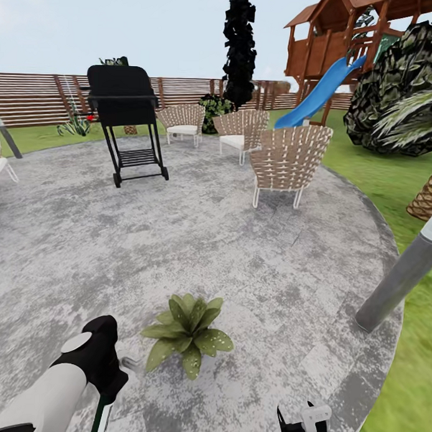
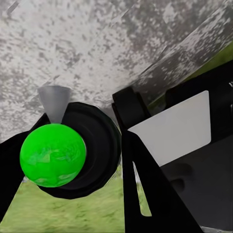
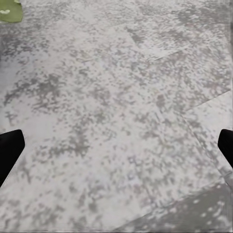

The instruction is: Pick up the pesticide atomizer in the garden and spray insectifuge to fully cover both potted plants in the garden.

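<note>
Left gripper (image 1: 113,387) clamped on the pesticide atomizer (image 1: 102,417), green-and-white stem at the head view's lower left, green ball top (image 2: 52,154) and grey nozzle, no readable label, potted plant (image 1: 187,332) just beside on the grey stone patio (image 1: 252,254), right gripper (image 3: 116,150) fingers spread wide over bare stone.

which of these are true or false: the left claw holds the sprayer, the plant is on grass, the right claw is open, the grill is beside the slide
1. The left claw holds the pesticide atomizer. True.
2. The potted plant stands on grass. False: it stands on the stone patio.
3. The right claw is open over bare stone. True.
4. The black grill stands beside the blue slide. False: wicker chairs sit between them.
</note>
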